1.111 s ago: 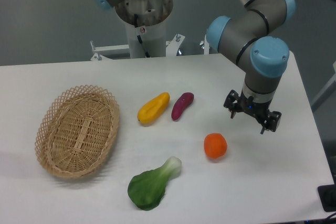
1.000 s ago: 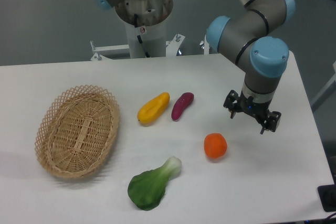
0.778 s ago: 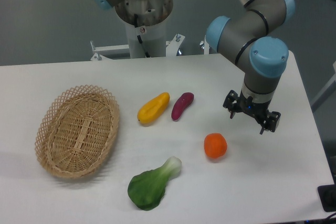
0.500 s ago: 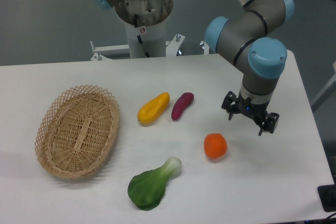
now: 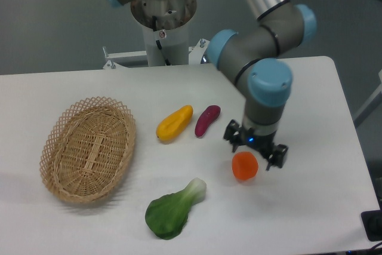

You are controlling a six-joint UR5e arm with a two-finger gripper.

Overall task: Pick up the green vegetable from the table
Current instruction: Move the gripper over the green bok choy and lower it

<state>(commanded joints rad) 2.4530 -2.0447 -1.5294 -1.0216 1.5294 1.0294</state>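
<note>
The green vegetable [image 5: 173, 208] lies on the white table [image 5: 310, 207] near the front edge, its dark leaf end toward the front left and its pale stem toward the back right. My gripper [image 5: 255, 150] is open and empty. It hangs above the table to the right of and behind the vegetable, right over the back of an orange fruit [image 5: 245, 166]. It is well apart from the vegetable.
A woven wicker basket [image 5: 88, 147] stands at the left. A yellow fruit [image 5: 174, 123] and a purple vegetable [image 5: 207, 120] lie side by side in the middle. The arm's base [image 5: 161, 16] stands at the table's back edge.
The arm has swung left and toward the front. My gripper has moved from the right side of the table to just above the orange fruit. The objects have not moved.
</note>
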